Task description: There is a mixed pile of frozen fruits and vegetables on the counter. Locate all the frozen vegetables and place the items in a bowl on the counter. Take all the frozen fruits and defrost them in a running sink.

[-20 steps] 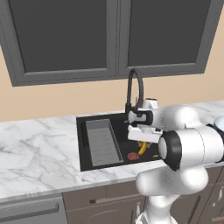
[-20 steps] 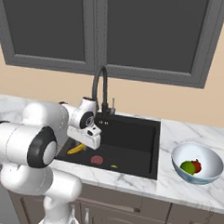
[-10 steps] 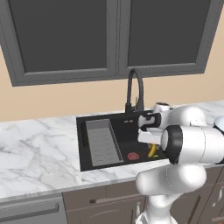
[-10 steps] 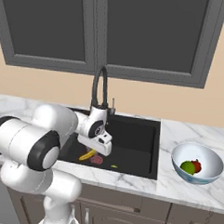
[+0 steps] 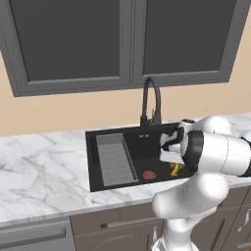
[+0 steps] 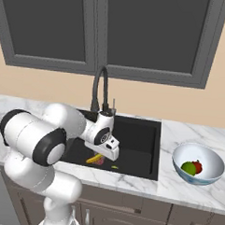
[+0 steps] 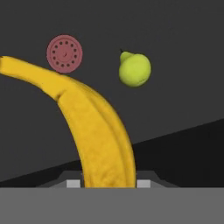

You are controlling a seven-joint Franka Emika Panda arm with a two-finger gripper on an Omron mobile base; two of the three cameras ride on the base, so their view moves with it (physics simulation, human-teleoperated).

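My gripper [image 7: 108, 182] is shut on the curved yellow banana [image 7: 98, 135], which hangs low inside the black sink [image 7: 183, 39]. On the basin floor beyond it lie the reddish drain [image 7: 64, 53] and a yellow-green stemmed ball [image 7: 134, 69]. From the right base the gripper [image 6: 104, 154] holds the banana [image 6: 92, 158] above the sink [image 6: 136, 134], with the stemmed ball [image 6: 114, 167] near the front wall. The pale bowl [image 6: 205, 178] on the counter [image 6: 171, 192] holds a dark green ball [image 6: 188, 168] and a red round piece [image 6: 197, 166]. In the left base view the banana [image 5: 175, 169] shows under the hand.
The tall black faucet [image 6: 99, 85] arches over the back of the basin. A grey ribbed tray [image 5: 115, 159] fills the sink's left part, beside the drain [image 5: 148, 174]. Dark cabinets hang above. White marble counter [image 5: 44, 166] stretches left of the sink.
The hand has carried the banana rightward across the basin and a little lower, toward the drain. The bowl and its contents have not moved.
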